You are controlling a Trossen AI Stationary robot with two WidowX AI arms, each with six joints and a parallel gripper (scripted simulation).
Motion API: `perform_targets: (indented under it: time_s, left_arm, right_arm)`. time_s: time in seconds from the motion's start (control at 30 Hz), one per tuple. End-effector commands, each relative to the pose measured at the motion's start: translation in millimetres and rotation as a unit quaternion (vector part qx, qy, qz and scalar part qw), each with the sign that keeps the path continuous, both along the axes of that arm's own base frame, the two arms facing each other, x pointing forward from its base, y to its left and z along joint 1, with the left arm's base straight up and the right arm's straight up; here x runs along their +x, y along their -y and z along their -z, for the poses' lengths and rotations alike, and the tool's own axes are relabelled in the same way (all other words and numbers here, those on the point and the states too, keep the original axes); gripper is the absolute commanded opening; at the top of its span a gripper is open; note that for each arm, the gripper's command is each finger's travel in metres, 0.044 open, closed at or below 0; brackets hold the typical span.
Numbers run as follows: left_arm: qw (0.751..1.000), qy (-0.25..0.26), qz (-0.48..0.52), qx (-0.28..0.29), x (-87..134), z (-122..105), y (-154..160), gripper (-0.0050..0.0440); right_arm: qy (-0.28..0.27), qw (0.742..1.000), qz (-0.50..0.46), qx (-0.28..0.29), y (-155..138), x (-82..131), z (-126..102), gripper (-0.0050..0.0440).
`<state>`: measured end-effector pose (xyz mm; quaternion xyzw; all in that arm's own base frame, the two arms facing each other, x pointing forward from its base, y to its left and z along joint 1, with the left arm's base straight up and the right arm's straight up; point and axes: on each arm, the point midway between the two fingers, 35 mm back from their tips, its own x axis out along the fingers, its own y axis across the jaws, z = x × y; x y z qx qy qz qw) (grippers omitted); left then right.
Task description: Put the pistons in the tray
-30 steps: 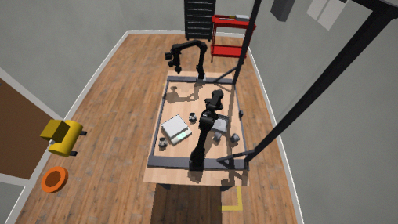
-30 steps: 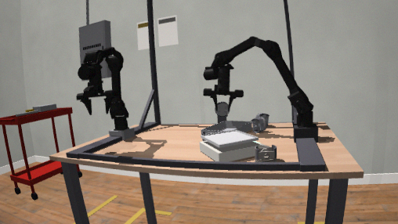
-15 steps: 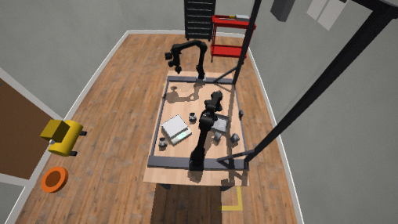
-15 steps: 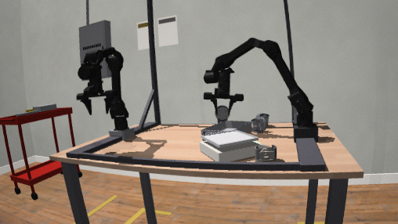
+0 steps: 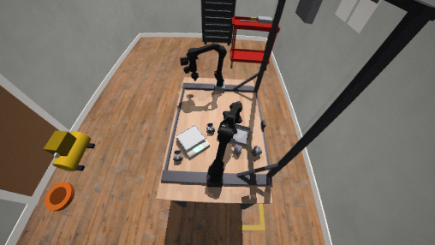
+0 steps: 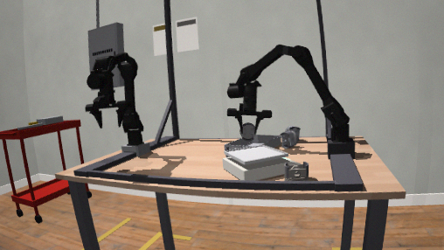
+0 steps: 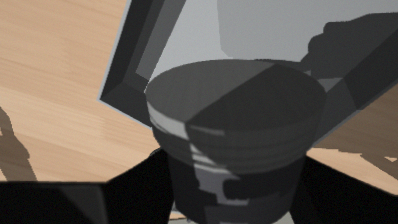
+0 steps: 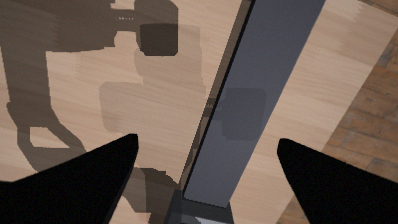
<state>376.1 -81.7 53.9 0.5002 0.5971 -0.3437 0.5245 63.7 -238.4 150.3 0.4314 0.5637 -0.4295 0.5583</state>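
Crown toward the lens, a grey piston (image 6: pixel 247 130) (image 7: pixel 235 100) sits clenched between the fingers of the left tool (image 5: pixel 232 119) (image 6: pixel 249 131) (image 7: pixel 225 149), above a corner of the steel parts tray (image 5: pixel 242 138) (image 7: pixel 112 75). It looks rigid, probably fairly heavy, and its smooth, rounded skirt could slip; a centred grip across opposite sides should serve best. Beyond it, the tray rests on the surface (image 5: pixel 193 120) (image 6: pixel 201 153) (image 7: pixel 50 50) (image 8: pixel 75 65). The right tool (image 5: pixel 194 78) (image 6: pixel 110 126) (image 8: pixel 208 143) hangs released, well apart. From the top, four loose pistons show around the scale (image 5: pixel 192 138) (image 6: pixel 249 170) and tray, but the arm hides the held one; the exterior view reveals it.

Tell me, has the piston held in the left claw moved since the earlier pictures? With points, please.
Yes, the piston (image 6: pixel 248 131) (image 7: pixel 235 100) has moved down, closer to the tray (image 5: pixel 241 137) (image 6: pixel 272 141) (image 7: pixel 265 30).
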Motion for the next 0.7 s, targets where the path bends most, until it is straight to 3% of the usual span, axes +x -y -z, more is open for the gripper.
perform_targets:
  time_s: [0.0,0.67]
  left_arm:
    - [1.000,0.014,-0.001,-0.001,5,-1,-3,0.0158]
    - [1.000,0.015,-0.001,-0.002,6,28,-6,0.0158]
  right_arm:
    - [0.005,1.000,0.001,-0.015,5,1,-8,0.0400]
    - [0.005,1.000,0.001,-0.015,5,1,-8,0.0400]
